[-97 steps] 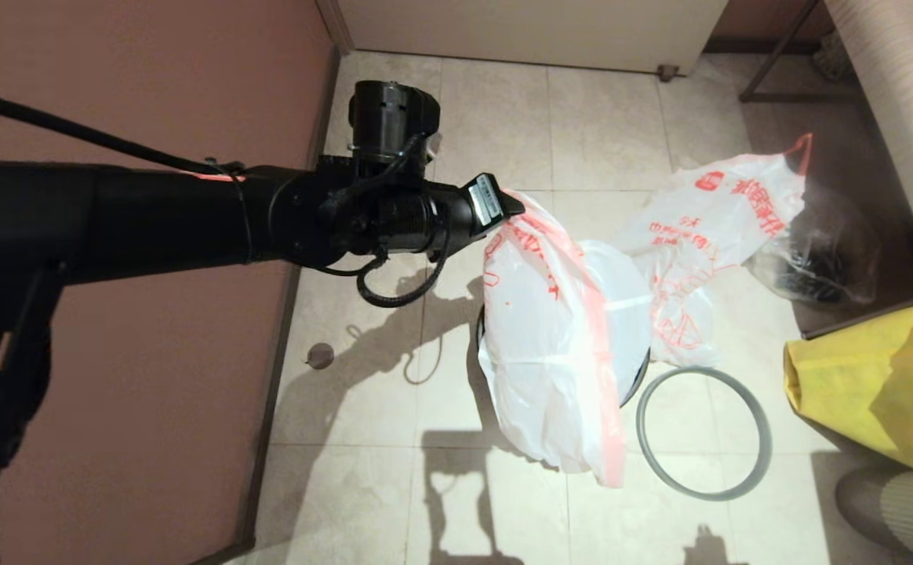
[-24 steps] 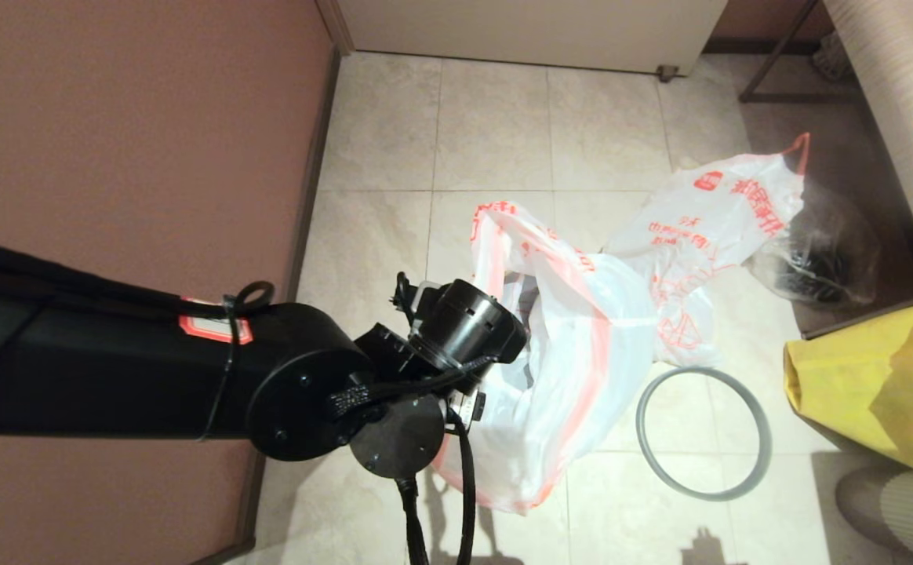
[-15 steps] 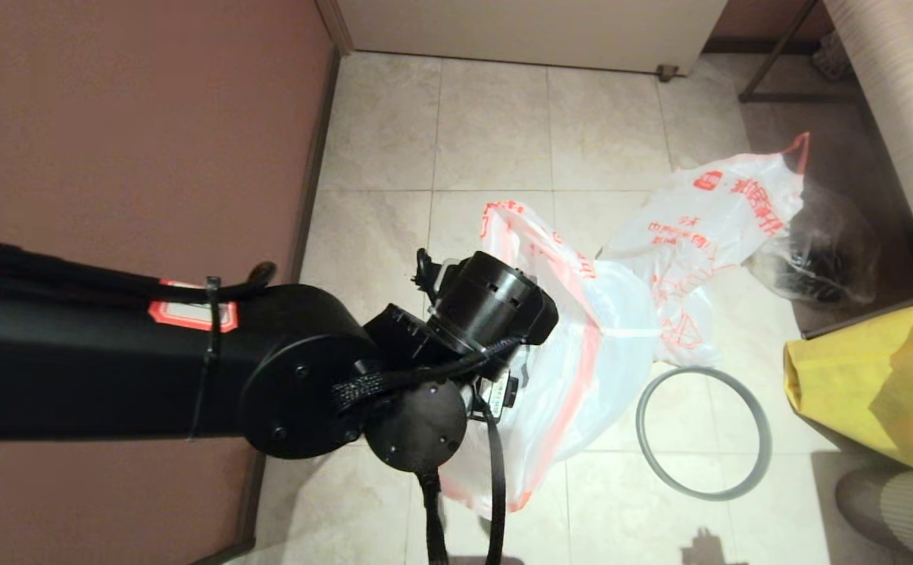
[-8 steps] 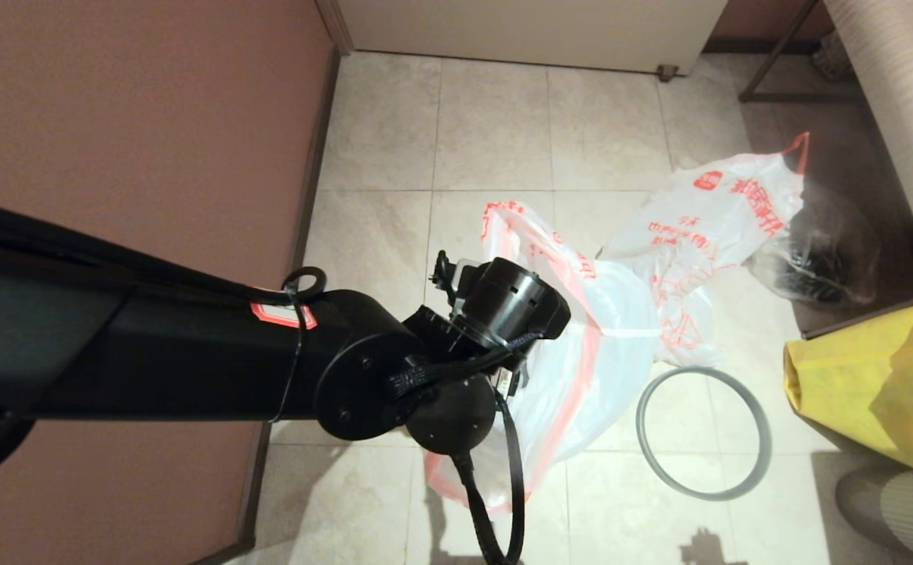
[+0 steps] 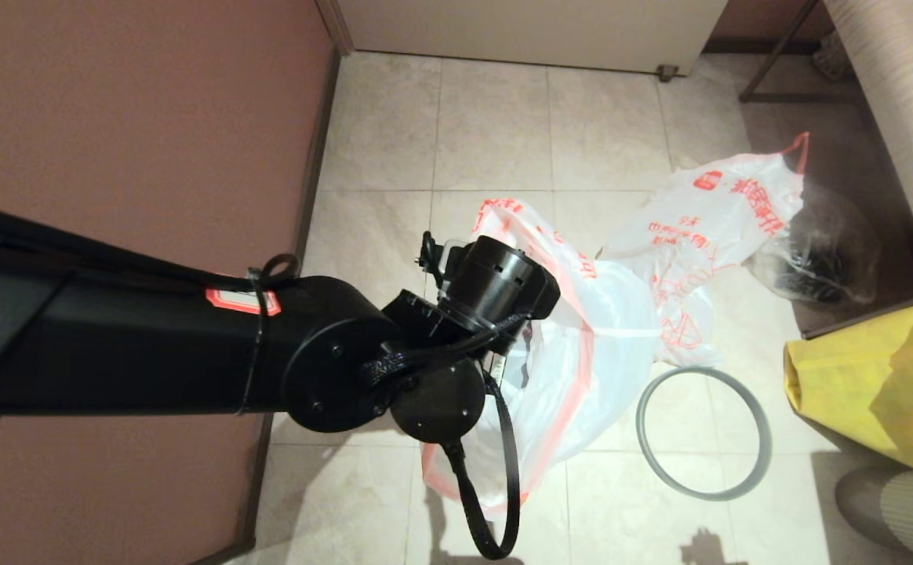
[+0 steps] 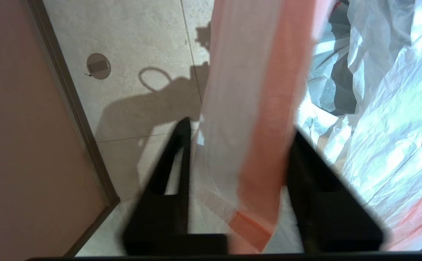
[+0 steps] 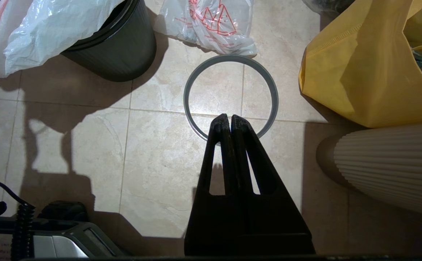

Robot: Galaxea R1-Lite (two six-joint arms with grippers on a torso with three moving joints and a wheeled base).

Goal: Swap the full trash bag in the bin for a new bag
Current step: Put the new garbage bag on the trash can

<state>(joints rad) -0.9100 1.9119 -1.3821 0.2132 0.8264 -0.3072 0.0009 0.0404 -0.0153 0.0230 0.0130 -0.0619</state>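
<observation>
Tiled floor, left hand (image 6: 238, 136) fingers apart astride new bag (image 6: 254, 108) handle, right hand (image 7: 230, 121) closed.

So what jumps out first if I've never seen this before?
A big black arm sweeps in from the left, its left gripper straddling the red-edged strip of a white plastic bag draped over the black bin. A grey ring lies on the tiles beside it, near a yellow bag.

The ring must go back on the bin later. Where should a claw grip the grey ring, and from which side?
Pinch the grey ring across its thin band, one finger inside the hoop, one outside, coming straight down: it lies flat on the tiles. The arc under the shut right claw looks handiest.
</observation>
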